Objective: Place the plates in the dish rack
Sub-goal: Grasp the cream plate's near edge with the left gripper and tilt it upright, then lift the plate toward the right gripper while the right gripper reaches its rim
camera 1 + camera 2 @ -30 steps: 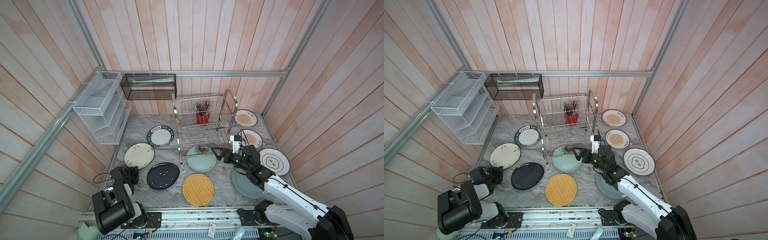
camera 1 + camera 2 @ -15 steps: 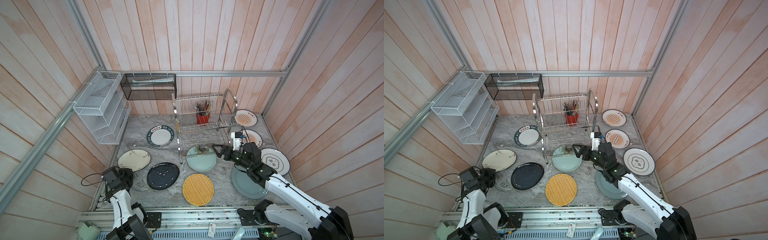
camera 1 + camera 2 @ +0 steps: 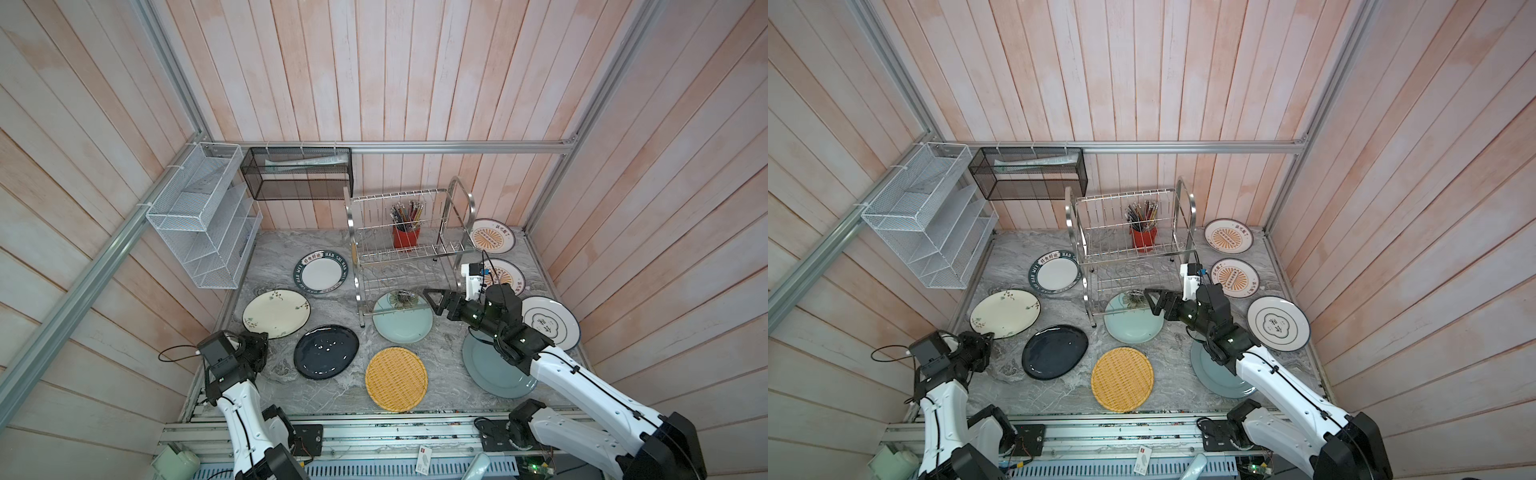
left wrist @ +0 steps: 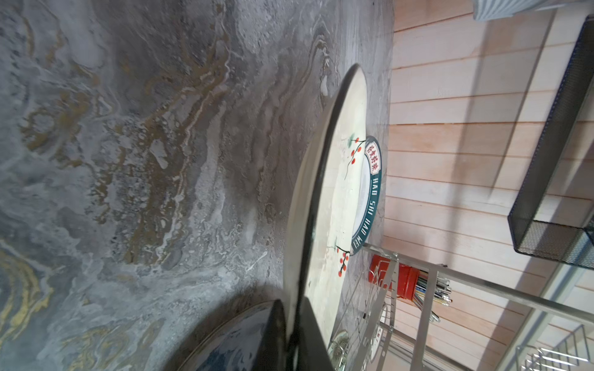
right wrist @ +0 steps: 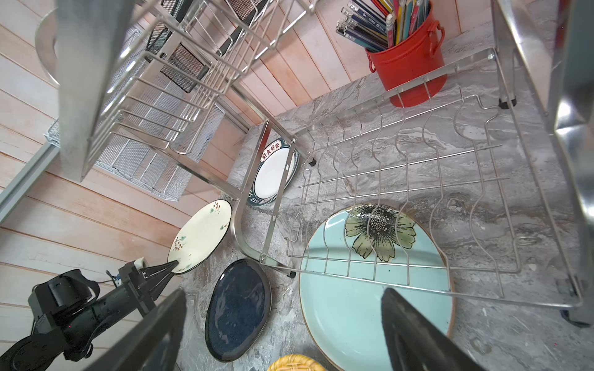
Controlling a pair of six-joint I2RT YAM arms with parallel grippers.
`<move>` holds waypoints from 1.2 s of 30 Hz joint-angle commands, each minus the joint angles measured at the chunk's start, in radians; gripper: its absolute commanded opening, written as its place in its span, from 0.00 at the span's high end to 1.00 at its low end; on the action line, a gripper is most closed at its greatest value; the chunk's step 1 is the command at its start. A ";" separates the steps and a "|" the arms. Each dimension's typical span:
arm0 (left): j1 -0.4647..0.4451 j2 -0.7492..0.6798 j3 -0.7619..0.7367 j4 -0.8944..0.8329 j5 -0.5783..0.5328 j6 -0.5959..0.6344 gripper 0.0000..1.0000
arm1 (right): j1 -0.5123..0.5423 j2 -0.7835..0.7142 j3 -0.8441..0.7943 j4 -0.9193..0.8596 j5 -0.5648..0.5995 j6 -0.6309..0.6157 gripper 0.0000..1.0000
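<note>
My left gripper (image 3: 258,340) (image 4: 292,303) is shut on the near rim of a cream plate (image 3: 276,312) (image 4: 334,199) with red berry sprigs; that edge looks slightly raised off the table. The steel dish rack (image 3: 409,249) (image 5: 401,167) holds no plates; its red cup (image 3: 405,237) stands behind the lower tier. My right gripper (image 3: 432,296) (image 5: 284,290) hangs open at the rack's front, over a mint flowered plate (image 3: 402,318) (image 5: 369,282) that lies partly under the lower tier. Flat on the table lie a green-rimmed plate (image 3: 322,272), a black plate (image 3: 326,352), a yellow woven plate (image 3: 396,379) and a grey-blue plate (image 3: 494,370).
Two orange-sunburst plates (image 3: 492,236) (image 3: 503,276) and a dark-emblem plate (image 3: 548,322) lie along the right wall. A white mesh organiser (image 3: 203,220) and a black mesh basket (image 3: 299,178) hang on the back left walls. My right arm crosses above the grey-blue plate.
My left arm has dropped from a raised pose and its gripper has finished closing on the cream plate's rim; the plate shifted a little. The right gripper barely moved.
</note>
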 commanded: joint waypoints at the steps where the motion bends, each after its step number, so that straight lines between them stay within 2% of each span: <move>1: 0.005 -0.002 0.023 0.169 0.132 -0.007 1.00 | 0.004 -0.008 -0.011 -0.010 0.007 -0.017 0.05; 4: 0.005 0.000 0.023 0.222 0.201 -0.028 1.00 | 0.004 0.007 -0.004 -0.018 -0.006 -0.022 0.04; 13: -0.001 -0.086 0.012 0.235 0.339 -0.080 1.00 | 0.004 0.076 0.039 -0.013 -0.073 -0.031 0.03; 18: -0.041 -0.132 0.024 0.251 0.393 -0.110 1.00 | 0.004 0.123 0.068 -0.005 -0.125 -0.024 0.03; 25: -0.111 -0.171 0.051 0.170 0.432 -0.076 1.00 | 0.027 0.160 0.096 0.025 -0.161 0.012 0.02; 36: -0.188 -0.237 0.021 0.143 0.526 -0.014 1.00 | 0.132 0.258 0.185 0.029 -0.209 0.007 0.02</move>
